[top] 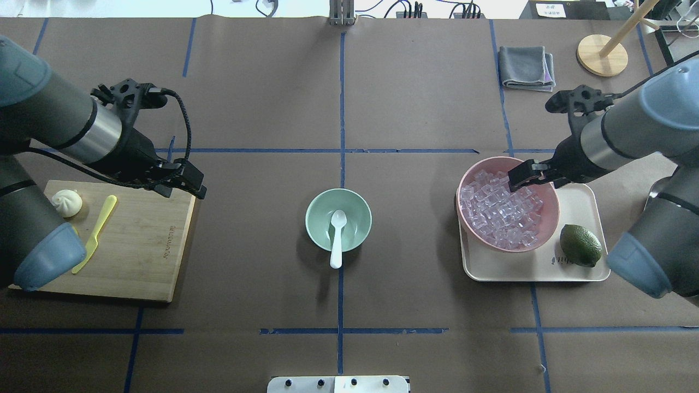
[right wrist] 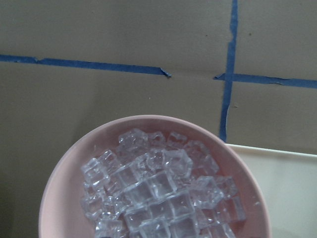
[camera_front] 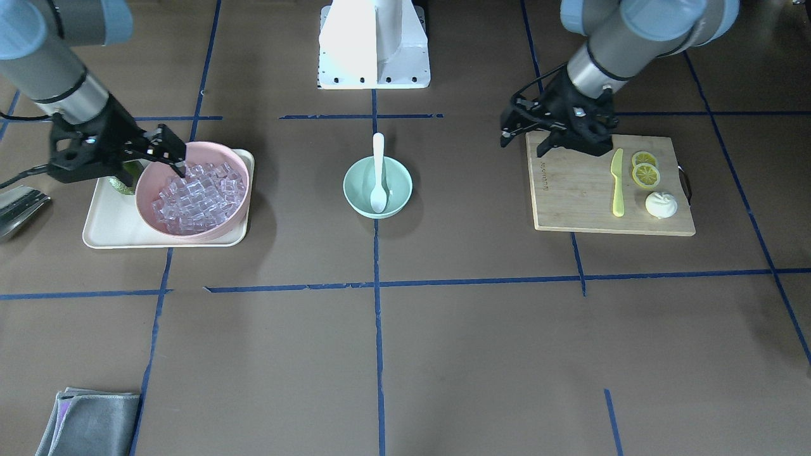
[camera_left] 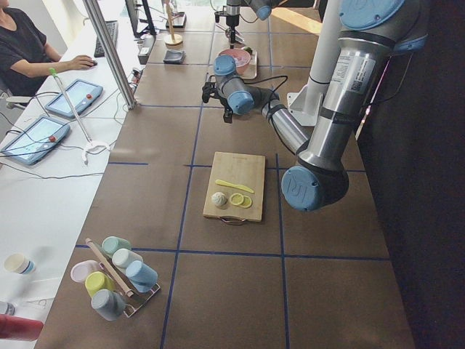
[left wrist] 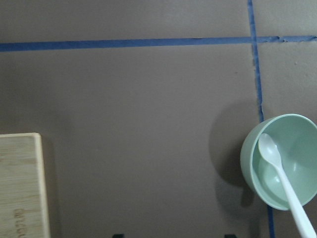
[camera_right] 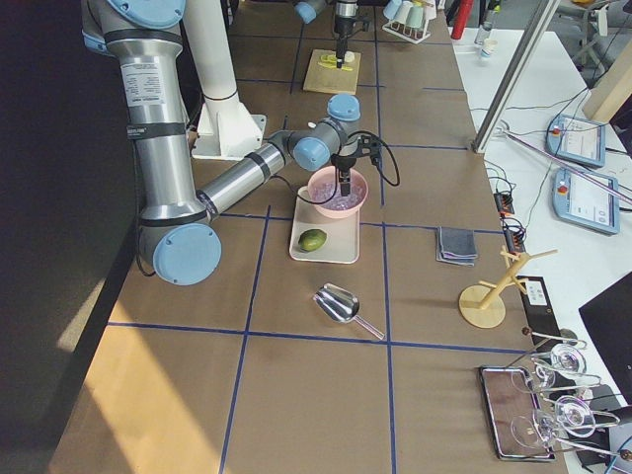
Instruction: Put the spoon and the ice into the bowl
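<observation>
The white spoon [camera_front: 378, 171] lies with its scoop inside the mint-green bowl [camera_front: 355, 190] at the table's middle, and its handle sticks out over the rim toward the robot base. Both also show in the overhead view, spoon [top: 337, 234] and bowl [top: 317, 218]. The ice [top: 499, 210] is a heap of clear cubes in a pink bowl [top: 551, 218]. My right gripper [top: 519, 177] is open and empty just over the pink bowl's rim and the ice [right wrist: 158, 193]. My left gripper [top: 183, 188] is open and empty above the corner of the cutting board, away from the green bowl [left wrist: 252, 168].
The pink bowl and an avocado [top: 580, 245] sit on a cream tray [top: 579, 202]. A wooden cutting board [top: 147, 245] holds a yellow-green knife [top: 95, 232], lemon slices [camera_front: 645, 170] and a white bun [top: 66, 202]. A metal scoop [camera_front: 19, 206] and a grey cloth [top: 527, 66] lie beyond the tray.
</observation>
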Robot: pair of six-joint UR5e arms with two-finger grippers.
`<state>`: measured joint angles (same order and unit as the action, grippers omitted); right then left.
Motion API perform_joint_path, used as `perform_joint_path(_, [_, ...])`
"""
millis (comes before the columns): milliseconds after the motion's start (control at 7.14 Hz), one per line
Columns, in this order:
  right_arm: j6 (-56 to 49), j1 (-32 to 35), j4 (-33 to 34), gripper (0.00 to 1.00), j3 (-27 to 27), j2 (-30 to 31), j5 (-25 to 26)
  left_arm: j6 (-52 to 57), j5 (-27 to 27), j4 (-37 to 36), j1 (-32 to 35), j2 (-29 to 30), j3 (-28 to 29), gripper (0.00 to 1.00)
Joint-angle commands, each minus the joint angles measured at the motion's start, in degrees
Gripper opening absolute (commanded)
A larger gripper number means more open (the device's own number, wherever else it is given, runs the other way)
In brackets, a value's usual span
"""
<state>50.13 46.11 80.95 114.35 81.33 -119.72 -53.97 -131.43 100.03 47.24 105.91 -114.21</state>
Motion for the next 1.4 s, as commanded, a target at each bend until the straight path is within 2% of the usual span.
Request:
perform_joint_path(0, [-0.81,-5.49,-0.09,0.93,-0.79,-0.56,5.2,1.77,-0.94,0.25,1.36,-2.37,-0.75,0.76])
perform_joint_path(560, [-4.51,-6.03,-0.26,0.9,-3.51,-0.82,5.29,1.77,-0.85,0.25,1.36,-2.55,-1.02,0.78])
perform_joint_path(700, [-4.6,-6.03,-0.27,0.84,-3.6,-0.82,5.29,1.77,-0.85,0.25,1.36,-2.55,-1.02,0.78])
perform_joint_path(840, [-4.52,-6.12,-0.27,0.68,-3.87,-0.82,5.29,1.77,-0.85,0.34,1.36,-2.55,-1.02,0.78])
perform_joint_path(1120, [-4.6,-6.2,-0.27,0.55,-4.04,-0.82,5.2,1.77,-0.85,0.34,1.36,-2.55,-1.19,0.78])
perform_joint_path(1260, [-4.6,-6.29,-0.27,0.45,-4.13,-0.82,5.2,1.77,-0.85,0.26,1.36,-2.55,-1.19,0.78])
